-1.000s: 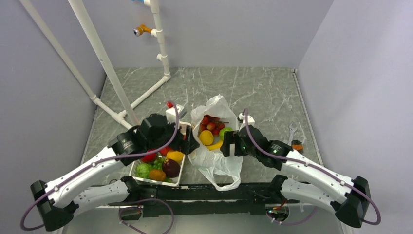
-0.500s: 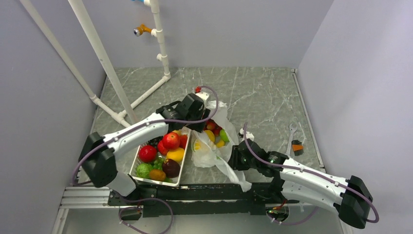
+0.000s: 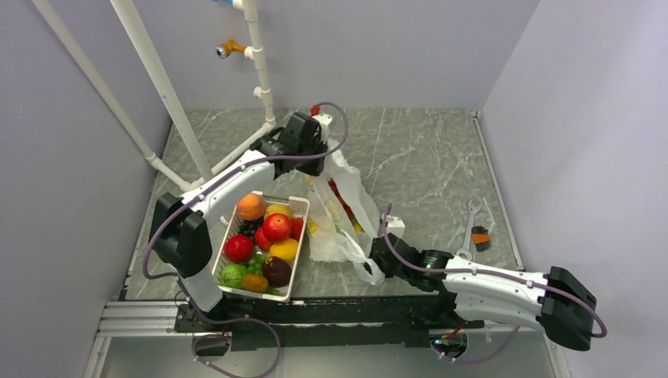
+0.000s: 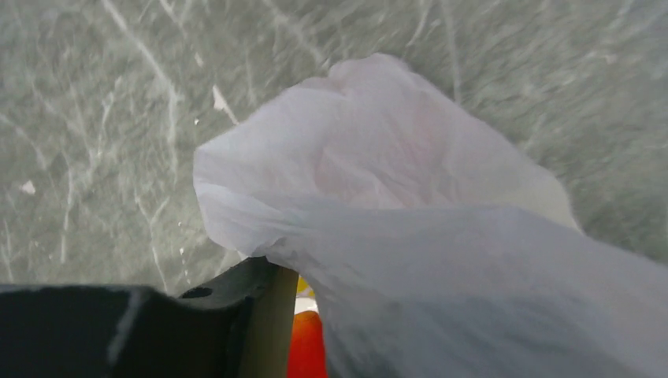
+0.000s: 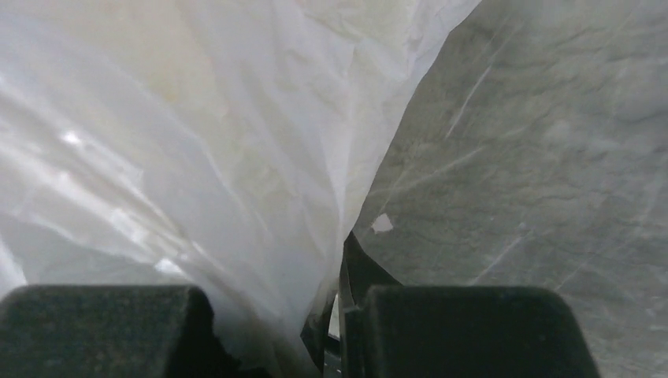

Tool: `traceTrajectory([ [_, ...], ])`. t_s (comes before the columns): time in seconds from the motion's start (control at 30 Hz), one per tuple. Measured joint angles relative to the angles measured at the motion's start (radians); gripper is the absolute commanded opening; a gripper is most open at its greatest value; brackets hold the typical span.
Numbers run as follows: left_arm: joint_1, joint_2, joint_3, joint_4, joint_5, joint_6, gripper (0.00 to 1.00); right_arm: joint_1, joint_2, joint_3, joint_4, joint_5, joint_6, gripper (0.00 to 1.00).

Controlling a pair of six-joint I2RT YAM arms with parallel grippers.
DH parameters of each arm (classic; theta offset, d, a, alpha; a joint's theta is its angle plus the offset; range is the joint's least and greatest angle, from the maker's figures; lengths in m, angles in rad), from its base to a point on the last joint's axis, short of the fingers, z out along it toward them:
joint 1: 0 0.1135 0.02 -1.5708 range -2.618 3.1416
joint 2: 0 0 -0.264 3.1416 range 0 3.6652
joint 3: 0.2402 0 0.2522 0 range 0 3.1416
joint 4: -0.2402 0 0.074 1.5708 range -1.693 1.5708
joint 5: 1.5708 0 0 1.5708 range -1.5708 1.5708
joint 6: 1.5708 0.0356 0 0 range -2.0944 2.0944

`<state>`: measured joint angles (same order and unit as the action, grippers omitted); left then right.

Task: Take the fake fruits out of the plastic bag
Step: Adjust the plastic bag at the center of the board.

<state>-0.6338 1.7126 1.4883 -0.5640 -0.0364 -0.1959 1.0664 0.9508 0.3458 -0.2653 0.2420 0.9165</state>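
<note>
Two arms, one plastic bag (image 3: 354,201), one plastic basket (image 3: 302,236), one wrench (image 3: 471,219). Bag stretched above table (image 3: 425,157) between grippers, just right of basket. Left gripper (image 3: 321,150) opening at bag's far end; right gripper (image 3: 376,253) pinching near end. Fake fruits (image 3: 334,189) inside bag: red, yellow through film, number uncountable. Only top view shows basket's own fruit pile. Right wrist view: film caught between both pads (image 5: 465,331). Left wrist view: one finger (image 4: 118,331), orange-red bit beside it, possibly fruit.
</note>
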Motion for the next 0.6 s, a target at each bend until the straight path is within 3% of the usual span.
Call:
traceTrajectory([
  [0.03, 0.001, -0.002, 0.018, 0.0, 0.019, 0.006, 0.61, -0.011, -0.019, 0.005, -0.01, 0.011, -0.005, 0.27],
  [0.1, 0.0, -0.014, 0.037, -0.003, 0.05, 0.019, 0.76, -0.047, -0.056, 0.022, -0.031, 0.023, -0.023, 0.48],
  [0.13, 0.0, -0.027, 0.04, -0.007, 0.061, 0.015, 0.79, -0.063, -0.07, 0.034, -0.037, 0.028, -0.037, 0.6],
  [0.3, 0.0, -0.179, -0.035, -0.077, 0.102, -0.01, 0.9, -0.086, -0.087, 0.122, -0.068, 0.037, -0.134, 0.93],
  [0.37, 0.002, -0.301, -0.094, -0.098, 0.127, -0.021, 0.93, -0.086, -0.087, 0.158, -0.084, 0.038, -0.172, 0.98],
  [0.6, -0.05, -0.736, -0.357, -0.106, 0.291, -0.117, 0.92, -0.127, -0.072, 0.25, -0.128, 0.053, -0.289, 0.98],
])
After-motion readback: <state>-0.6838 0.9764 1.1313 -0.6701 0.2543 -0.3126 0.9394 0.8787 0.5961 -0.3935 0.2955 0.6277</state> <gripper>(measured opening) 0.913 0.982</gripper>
